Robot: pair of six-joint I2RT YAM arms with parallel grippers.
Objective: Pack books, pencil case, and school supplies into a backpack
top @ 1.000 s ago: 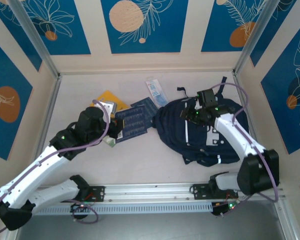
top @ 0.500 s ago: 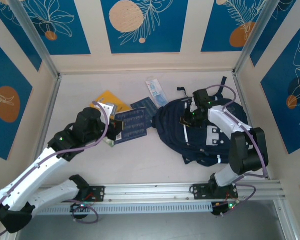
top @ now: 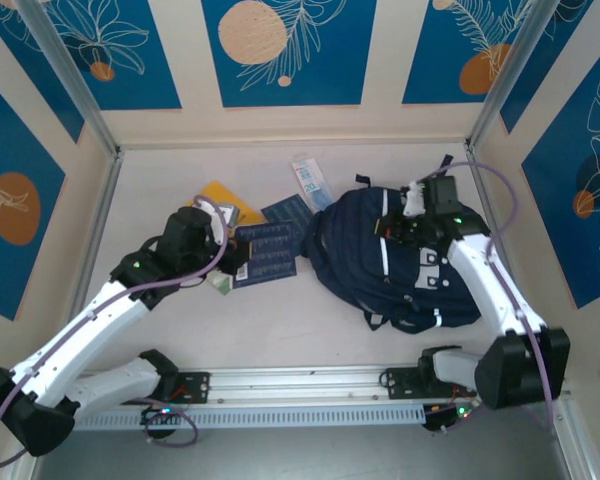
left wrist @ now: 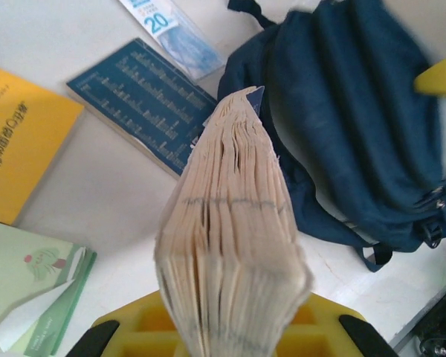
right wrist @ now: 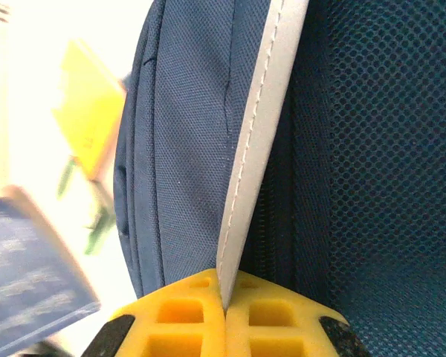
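My left gripper (top: pixel 236 257) (left wrist: pixel 230 331) is shut on a dark navy book (top: pixel 267 251), seen edge-on as fanned pages (left wrist: pixel 230 245), held left of the backpack (top: pixel 420 270) (left wrist: pixel 357 126). A second navy book (top: pixel 291 212) (left wrist: pixel 145 100), the yellow-orange book (top: pixel 218 197) (left wrist: pixel 15 149), a pale blue-white packet (top: pixel 310 180) (left wrist: pixel 178 33) and a pale green book (top: pixel 218 284) (left wrist: pixel 30 290) lie on the table. My right gripper (top: pixel 395 226) (right wrist: pixel 224 305) is shut on the backpack's white stripe (right wrist: pixel 260 149), beside its zip. The red packet is out of view.
The white table (top: pixel 280 320) is walled in by blue-patterned panels on three sides. A metal rail (top: pixel 300 385) with both arm bases runs along the near edge. Bare table lies in front of the books and backpack.
My right gripper has swung to the right and back while gripping the backpack, lifting and reshaping its top. My left gripper, still holding the navy book, has lowered slightly.
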